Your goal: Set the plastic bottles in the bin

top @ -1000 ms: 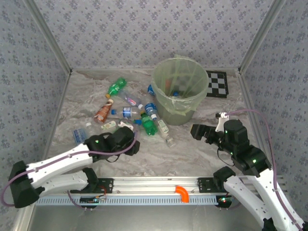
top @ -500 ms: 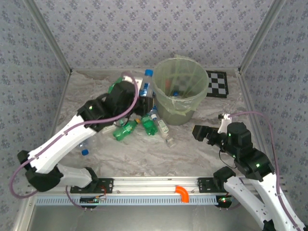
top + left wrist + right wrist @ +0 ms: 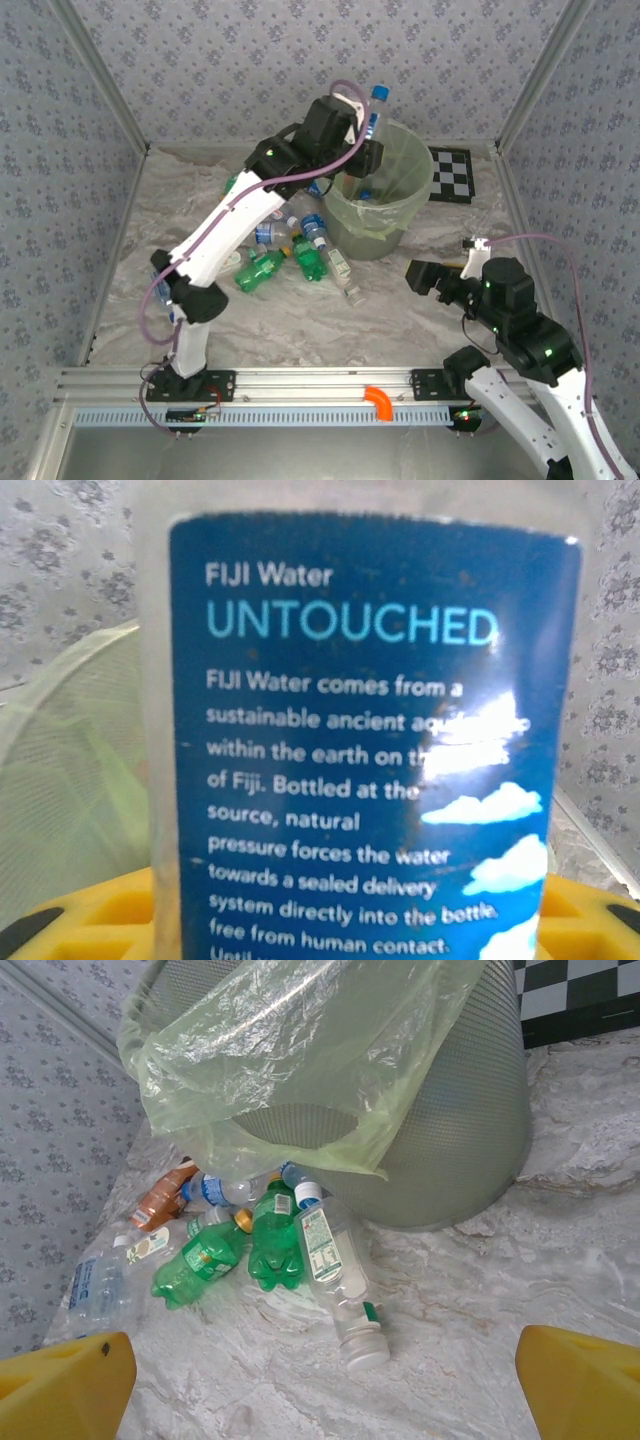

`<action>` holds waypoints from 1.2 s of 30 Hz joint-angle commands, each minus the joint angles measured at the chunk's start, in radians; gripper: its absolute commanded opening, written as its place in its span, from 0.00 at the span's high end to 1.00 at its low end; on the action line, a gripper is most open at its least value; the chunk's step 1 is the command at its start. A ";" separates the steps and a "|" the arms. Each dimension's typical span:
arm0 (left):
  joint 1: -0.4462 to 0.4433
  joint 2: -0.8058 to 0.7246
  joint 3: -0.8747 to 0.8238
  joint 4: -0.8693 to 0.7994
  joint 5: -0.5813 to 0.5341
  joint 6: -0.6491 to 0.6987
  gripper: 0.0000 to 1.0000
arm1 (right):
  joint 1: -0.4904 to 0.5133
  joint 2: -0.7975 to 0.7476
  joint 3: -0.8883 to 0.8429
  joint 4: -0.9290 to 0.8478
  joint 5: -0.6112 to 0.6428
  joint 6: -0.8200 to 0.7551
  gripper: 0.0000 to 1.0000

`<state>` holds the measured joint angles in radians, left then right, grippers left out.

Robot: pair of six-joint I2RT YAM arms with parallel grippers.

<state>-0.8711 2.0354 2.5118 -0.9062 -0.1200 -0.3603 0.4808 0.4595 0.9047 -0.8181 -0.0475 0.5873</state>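
Holding a blue-labelled bottle [image 3: 376, 108] above the far rim of the bin [image 3: 412, 195], left end effector [image 3: 366, 132] clamped on it
Centre over the opening before releasing, to avoid clipping the rim; right end effector [image 3: 416, 276] wide open and empty beside the bin, other bottles [image 3: 310, 255] on the table [image 3: 300, 325]

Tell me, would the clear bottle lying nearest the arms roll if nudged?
Probably: the bottle lies on its round side on the flat table. It looks empty, so likely light and quick to skid. Its thin clear wall may dent under a hard squeeze.
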 commanded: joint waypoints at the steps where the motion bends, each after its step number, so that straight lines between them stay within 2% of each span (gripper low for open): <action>1: 0.007 0.080 0.138 -0.108 0.039 0.035 0.48 | 0.007 -0.017 0.033 -0.042 0.026 0.003 0.01; 6: 0.015 0.112 0.122 -0.117 0.085 0.024 0.43 | 0.008 -0.016 0.033 -0.040 0.018 -0.002 0.00; 12: 0.015 0.054 0.067 -0.105 0.098 0.021 0.20 | 0.010 0.020 0.033 -0.031 -0.006 -0.010 0.01; 17: 0.014 -0.088 -0.114 -0.023 0.103 0.016 0.06 | 0.023 0.049 0.004 0.010 -0.026 -0.007 0.01; 21: 0.017 -0.239 -0.320 0.067 0.081 0.012 0.00 | 0.061 0.080 -0.020 0.047 -0.014 -0.005 0.01; 25: 0.035 -0.424 -0.588 0.175 0.061 -0.020 0.00 | 0.158 0.126 -0.042 0.094 0.044 -0.022 0.01; 32: 0.136 -0.759 -1.074 0.363 0.056 -0.107 0.00 | 0.413 0.299 -0.082 0.185 0.301 -0.085 0.01; 36: 0.187 -0.882 -1.223 0.406 0.059 -0.114 0.00 | 0.510 0.420 -0.121 0.271 0.428 -0.136 0.00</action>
<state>-0.7010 1.2091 1.3445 -0.5941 -0.0536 -0.4473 0.9501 0.8291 0.8116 -0.6247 0.2314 0.5095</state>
